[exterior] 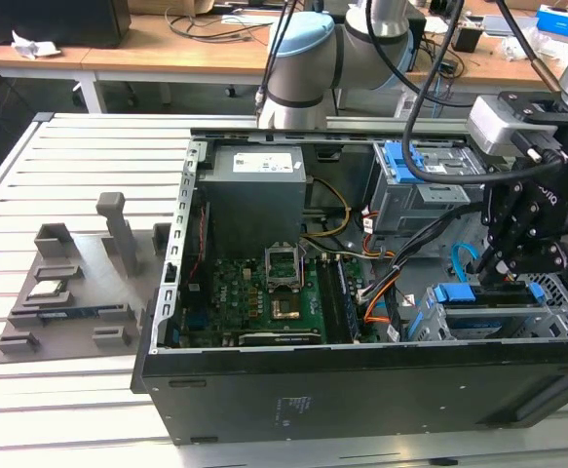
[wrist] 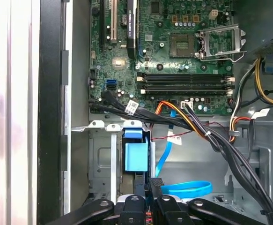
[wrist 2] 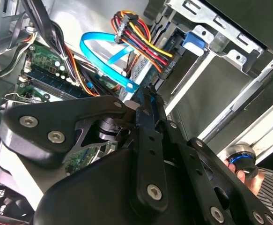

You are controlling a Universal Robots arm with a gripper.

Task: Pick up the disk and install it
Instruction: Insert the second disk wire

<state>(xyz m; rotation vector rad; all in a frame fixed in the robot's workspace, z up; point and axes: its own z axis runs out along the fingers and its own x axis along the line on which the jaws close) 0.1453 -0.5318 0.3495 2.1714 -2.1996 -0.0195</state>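
Note:
The disk [exterior: 488,304] sits in the drive bay at the open computer case's near corner, on the exterior view's right. Its blue side rails stick up there. In the first wrist view one blue rail end [wrist: 136,157] stands in the bay, just beside my fingertips. My gripper [exterior: 499,276] hangs straight over the disk with its tips down at the disk's upper edge. Both wrist views show the black fingers pressed together, the gripper [wrist: 151,183] [wrist 2: 148,91] shut with no gap. I cannot tell whether the tips pinch a rail or only touch it.
A blue data cable [wrist 2: 103,51] and orange-yellow power wires [wrist 2: 141,37] loop close to the fingers. The motherboard [exterior: 264,288] and power supply [exterior: 254,185] fill the case. Another drive cage [exterior: 425,171] stands at its back. A grey fixture [exterior: 69,283] lies outside. A person's hand [wrist 2: 241,174] shows.

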